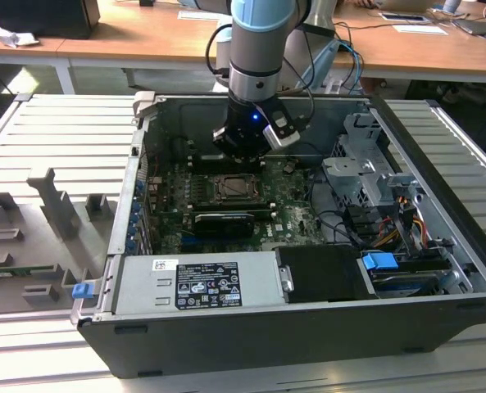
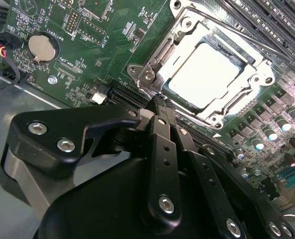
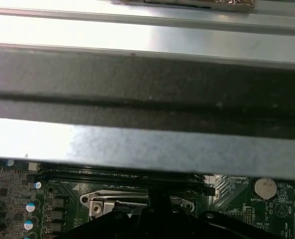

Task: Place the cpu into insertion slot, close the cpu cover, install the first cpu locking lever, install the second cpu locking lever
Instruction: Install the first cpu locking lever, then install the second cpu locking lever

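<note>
The black gripper (image 2: 157, 107) is sitting closest to the lens in the second wrist view, its fingers pressed together with nothing between them, the tip hanging just beside the corner of the insertion slot (image 2: 207, 69).

Going from big to small: the open computer case (image 1: 439, 164) is lying on a slatted metal bench (image 1: 54, 131), the arm (image 1: 255, 49) is reaching down into it near the rear wall, and the green circuit board (image 1: 296, 209) is covering the case floor. On that board the slot is sitting toward the middle. The cpu (image 2: 207, 74) is already lying flat in it, its pale face showing through the window of the cpu cover (image 2: 174, 47), which looks to be folded down over it. I cannot tell whether either locking lever is latched.

The risk, as I judge it, is the tip sliding off the thin metal at the slot's edge and scraping the small parts on the board, or pushing the cover askew over the chip.

Room is tight: the case's rear wall is running close behind the wrist, long black slots (image 2: 281, 22) are lining two opposite sides of the socket, and a drive cage (image 1: 365, 172) with loose cables is crowding the exterior view's right.
</note>
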`<state>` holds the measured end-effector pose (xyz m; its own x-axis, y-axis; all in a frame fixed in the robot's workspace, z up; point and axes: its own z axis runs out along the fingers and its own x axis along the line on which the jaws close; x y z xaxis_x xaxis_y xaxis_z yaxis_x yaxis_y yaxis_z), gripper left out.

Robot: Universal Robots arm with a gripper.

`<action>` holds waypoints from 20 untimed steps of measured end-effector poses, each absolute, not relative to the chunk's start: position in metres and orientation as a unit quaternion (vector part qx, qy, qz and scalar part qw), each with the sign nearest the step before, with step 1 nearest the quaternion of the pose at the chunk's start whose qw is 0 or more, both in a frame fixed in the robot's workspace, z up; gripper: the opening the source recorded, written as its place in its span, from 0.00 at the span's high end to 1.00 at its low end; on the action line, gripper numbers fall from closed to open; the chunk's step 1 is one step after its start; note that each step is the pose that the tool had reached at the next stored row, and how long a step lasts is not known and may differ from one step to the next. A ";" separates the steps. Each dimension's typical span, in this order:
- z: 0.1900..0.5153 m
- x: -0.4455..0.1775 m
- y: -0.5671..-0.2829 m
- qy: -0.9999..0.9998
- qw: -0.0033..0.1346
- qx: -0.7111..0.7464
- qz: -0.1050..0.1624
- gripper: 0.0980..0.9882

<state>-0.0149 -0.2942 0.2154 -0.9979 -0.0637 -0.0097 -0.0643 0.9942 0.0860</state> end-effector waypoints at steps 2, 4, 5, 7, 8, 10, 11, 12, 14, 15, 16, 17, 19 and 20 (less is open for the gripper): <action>0.215 -0.015 -0.295 0.999 0.003 -0.032 0.043 0.99; 0.215 -0.015 -0.295 0.999 0.003 -0.032 0.043 0.99; 0.215 -0.015 -0.296 0.999 0.003 -0.032 0.043 0.99; 0.215 -0.015 -0.297 0.999 0.003 -0.032 0.043 0.99; 0.215 -0.015 -0.298 0.999 0.003 -0.032 0.043 0.99; 0.215 -0.015 -0.298 0.999 0.003 -0.032 0.043 0.99; 0.215 -0.015 -0.299 0.999 0.003 -0.032 0.043 0.99; 0.215 -0.015 -0.300 0.999 0.003 -0.032 0.043 0.99; 0.215 -0.015 -0.302 0.999 0.003 -0.032 0.043 0.99; 0.215 -0.015 -0.302 0.999 0.003 -0.032 0.043 0.99; 0.215 -0.015 -0.303 0.999 0.003 -0.032 0.043 0.99; 0.215 -0.015 -0.303 0.999 0.003 -0.032 0.043 0.99; 0.217 -0.015 -0.304 0.999 0.003 -0.032 0.043 0.99; 0.220 -0.015 -0.303 0.999 0.003 -0.032 0.043 0.99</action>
<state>-0.0149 -0.3035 0.2201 -0.9979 -0.0637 -0.0096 -0.0643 0.9943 0.0855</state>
